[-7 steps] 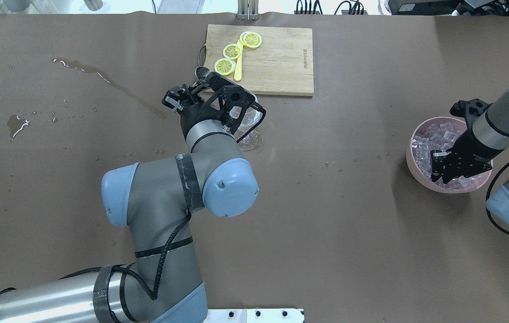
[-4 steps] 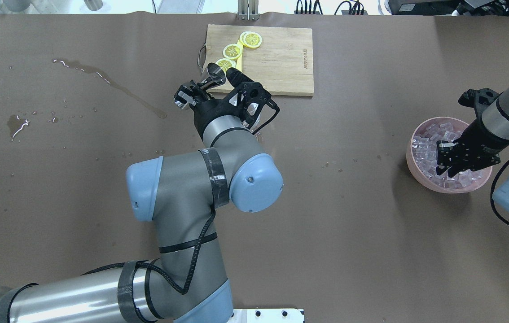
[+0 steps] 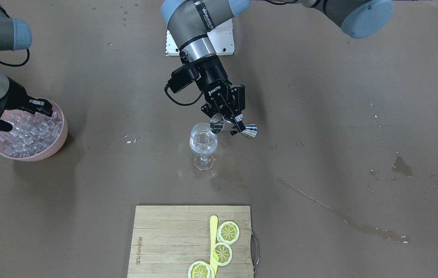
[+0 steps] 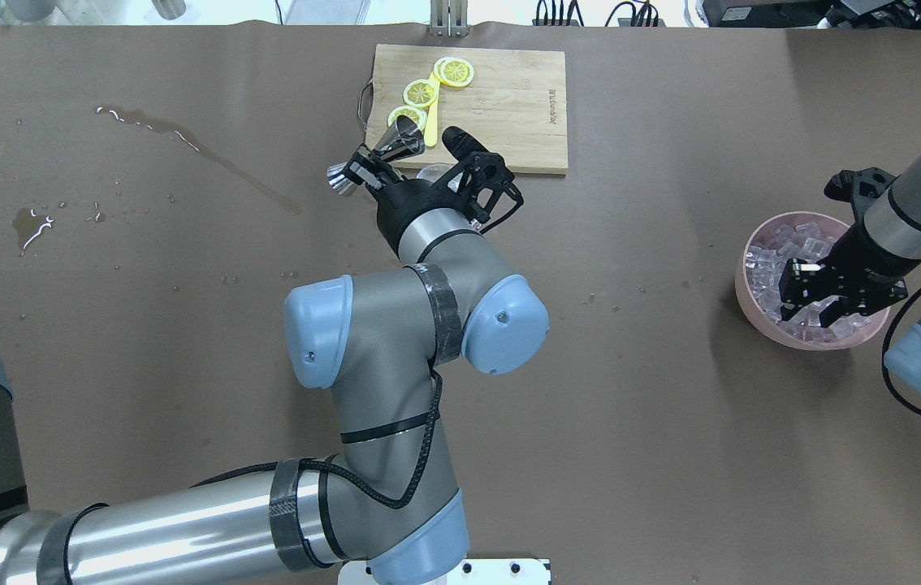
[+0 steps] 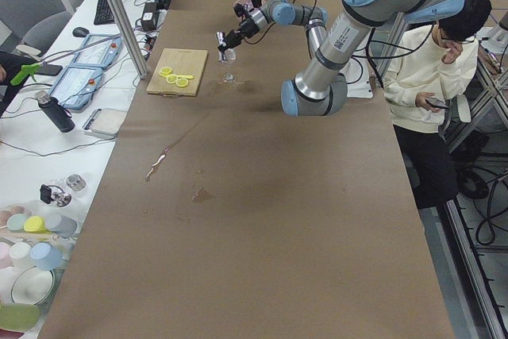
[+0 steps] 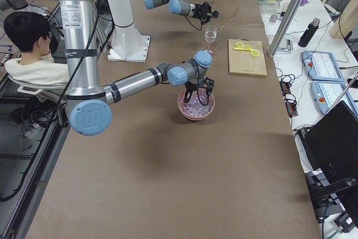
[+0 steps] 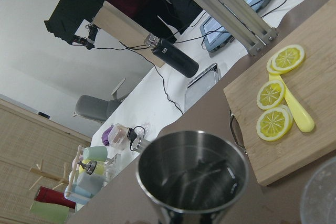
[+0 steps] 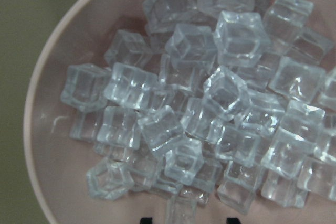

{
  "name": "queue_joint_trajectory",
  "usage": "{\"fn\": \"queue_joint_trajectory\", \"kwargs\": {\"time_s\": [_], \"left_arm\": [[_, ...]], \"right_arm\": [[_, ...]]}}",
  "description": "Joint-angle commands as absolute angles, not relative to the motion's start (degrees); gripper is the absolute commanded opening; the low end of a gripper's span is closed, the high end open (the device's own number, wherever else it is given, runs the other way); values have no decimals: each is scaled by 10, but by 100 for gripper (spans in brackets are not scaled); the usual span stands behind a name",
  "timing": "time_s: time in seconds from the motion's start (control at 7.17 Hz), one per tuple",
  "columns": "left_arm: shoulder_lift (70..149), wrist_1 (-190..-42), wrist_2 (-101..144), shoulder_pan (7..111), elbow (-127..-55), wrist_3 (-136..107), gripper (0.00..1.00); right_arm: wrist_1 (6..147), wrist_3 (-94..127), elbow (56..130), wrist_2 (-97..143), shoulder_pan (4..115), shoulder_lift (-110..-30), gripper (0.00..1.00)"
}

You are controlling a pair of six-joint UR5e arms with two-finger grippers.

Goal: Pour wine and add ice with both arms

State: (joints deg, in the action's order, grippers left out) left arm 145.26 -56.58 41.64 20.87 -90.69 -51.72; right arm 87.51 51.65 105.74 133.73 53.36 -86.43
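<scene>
Seen from across the table, the left gripper point(image 3: 235, 122) is clamped on the waist of a steel jigger point(image 3: 218, 124). The jigger is tipped on its side, with one mouth at the rim of the wine glass point(image 3: 203, 154). A little clear wine point(image 3: 203, 146) sits in the glass's bowl. Far to that view's left, the right gripper point(image 3: 22, 117) hangs over a pink bowl point(image 3: 60, 141) of ice point(image 3: 26, 135), fingers spread and holding nothing. From overhead, the jigger lies just near of the cutting board point(image 4: 509, 106) and its lemon slices point(image 4: 420, 92), and the wrist hides most of the glass. The left wrist camera looks into the jigger's shiny cup; whether liquid remains there is unclear. The right wrist camera shows heaped cubes, with two dark fingertips point(image 8: 146, 220) well apart and none between them.
</scene>
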Motion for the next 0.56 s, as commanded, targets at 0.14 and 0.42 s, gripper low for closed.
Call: {"fn": "queue_joint_trajectory", "kwargs": {"time_s": [0.14, 0.42], "left_arm": [[1470, -519, 401, 203, -868, -518, 0], [1479, -470, 388, 201, -867, -517, 0]], "right_arm": [[874, 517, 1039, 1332, 523, -855, 56], [874, 516, 1034, 1330, 523, -853, 54]]}}
